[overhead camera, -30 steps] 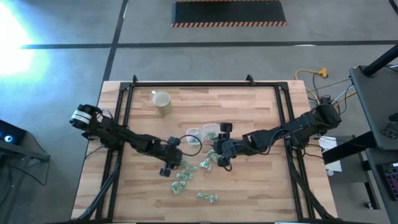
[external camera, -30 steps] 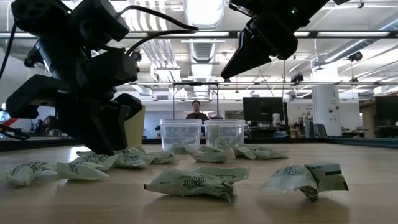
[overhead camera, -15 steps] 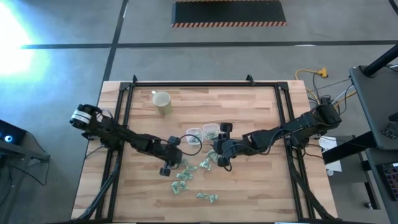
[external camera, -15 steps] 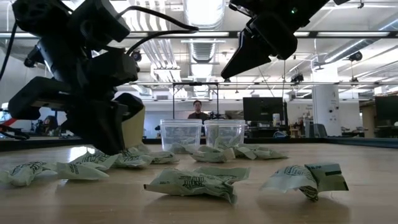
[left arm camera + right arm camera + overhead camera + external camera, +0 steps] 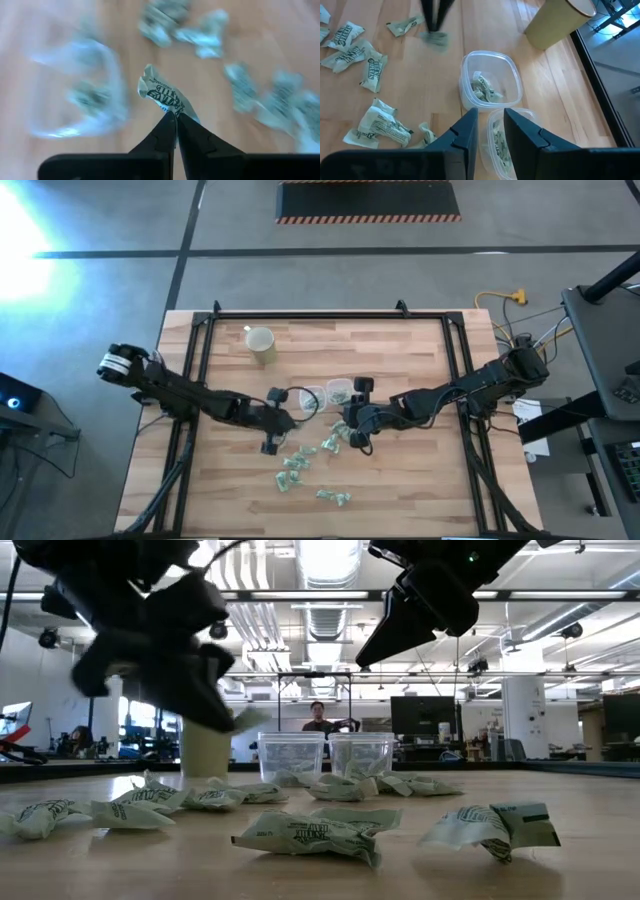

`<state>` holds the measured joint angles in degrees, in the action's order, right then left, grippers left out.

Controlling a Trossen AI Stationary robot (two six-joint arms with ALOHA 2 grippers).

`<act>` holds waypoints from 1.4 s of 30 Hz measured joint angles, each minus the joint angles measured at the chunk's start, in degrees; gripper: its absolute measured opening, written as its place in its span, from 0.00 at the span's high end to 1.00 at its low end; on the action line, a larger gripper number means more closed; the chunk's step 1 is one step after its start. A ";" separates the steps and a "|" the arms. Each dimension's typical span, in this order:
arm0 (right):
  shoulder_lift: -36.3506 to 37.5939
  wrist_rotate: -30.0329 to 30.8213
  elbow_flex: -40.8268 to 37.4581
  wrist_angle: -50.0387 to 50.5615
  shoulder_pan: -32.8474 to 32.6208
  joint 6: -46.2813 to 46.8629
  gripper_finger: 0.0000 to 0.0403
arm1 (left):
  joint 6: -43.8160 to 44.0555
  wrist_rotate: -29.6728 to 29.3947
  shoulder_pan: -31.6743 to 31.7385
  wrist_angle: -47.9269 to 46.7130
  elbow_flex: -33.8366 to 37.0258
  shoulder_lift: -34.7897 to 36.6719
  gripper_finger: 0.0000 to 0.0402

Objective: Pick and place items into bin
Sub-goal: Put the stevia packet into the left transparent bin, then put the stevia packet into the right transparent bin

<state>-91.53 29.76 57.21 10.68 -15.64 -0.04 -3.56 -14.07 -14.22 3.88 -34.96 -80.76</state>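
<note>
The left gripper had its jaws pinching one wrapped item above the surface, beside the two clear bins; the other items lay scattered on the wood. Done well, the step called for carrying it squarely over the nearer bin's mouth before letting go, since the light wrapper could catch the rim. The right gripper waited over the bins, jaws spread

Two bins side by side mid-table, cup behind, items scattered in front
</note>
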 joint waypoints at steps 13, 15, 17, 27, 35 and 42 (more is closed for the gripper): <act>-0.04 0.01 0.00 0.00 0.00 -0.12 0.80 | -12.98 -9.07 3.05 18.58 0.68 -3.63 0.99; -0.04 0.02 0.00 0.02 0.00 -0.10 0.80 | -13.17 -9.23 4.29 18.75 0.46 -4.94 0.99; -0.04 0.02 0.00 0.11 0.00 -0.11 0.80 | -13.17 -9.24 5.48 18.59 0.37 -5.84 0.99; -0.04 0.02 0.00 0.96 0.01 0.04 0.80 | -11.94 -10.97 7.52 19.33 0.32 -7.81 0.97; -0.04 -0.05 0.00 1.29 0.01 1.31 0.80 | -11.86 -11.55 7.50 19.11 0.42 -7.57 0.84; -0.17 -12.70 -0.06 6.94 0.00 7.39 0.80 | -11.64 -11.86 5.53 13.47 0.27 -4.03 0.79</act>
<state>-91.69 17.05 57.15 17.61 -15.64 7.35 -15.21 -25.93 -8.69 17.35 -34.70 -84.79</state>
